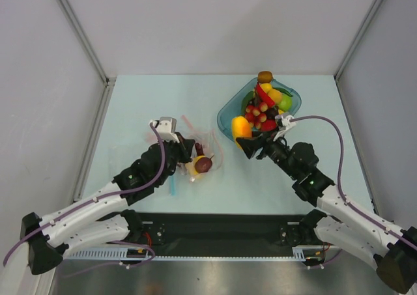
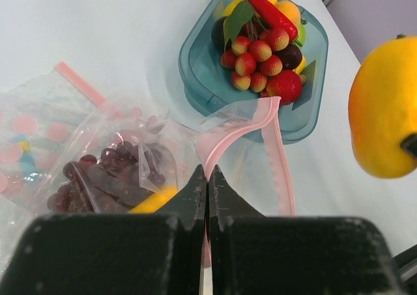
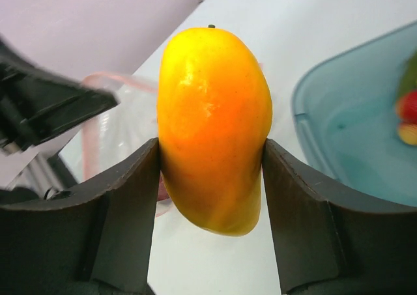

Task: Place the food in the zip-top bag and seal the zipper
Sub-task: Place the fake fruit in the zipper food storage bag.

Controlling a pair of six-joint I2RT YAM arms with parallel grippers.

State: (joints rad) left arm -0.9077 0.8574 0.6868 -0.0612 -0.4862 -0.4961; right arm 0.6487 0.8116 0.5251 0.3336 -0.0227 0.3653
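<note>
Mango up, R gripper (image 3: 210,148) clamps mango (image 3: 215,112), jaws mid-wide.
L gripper (image 2: 207,178) pinched tight on bag's (image 2: 124,132) pink zipper (image 2: 281,165), left of dish (image 2: 199,80).

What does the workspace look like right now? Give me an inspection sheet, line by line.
Surface: pale blue table.
Job's things: zip-top bag mouth open, grape bunch inside; more food in the teal dish.
Clutter: dotted clear plastic beside the bag; blue strip.
Grippers: left gripper shut on the zipper; right gripper clamping a yellow fruit.
Cables: purple cable along each arm.
Surroundings: pale walls.
</note>
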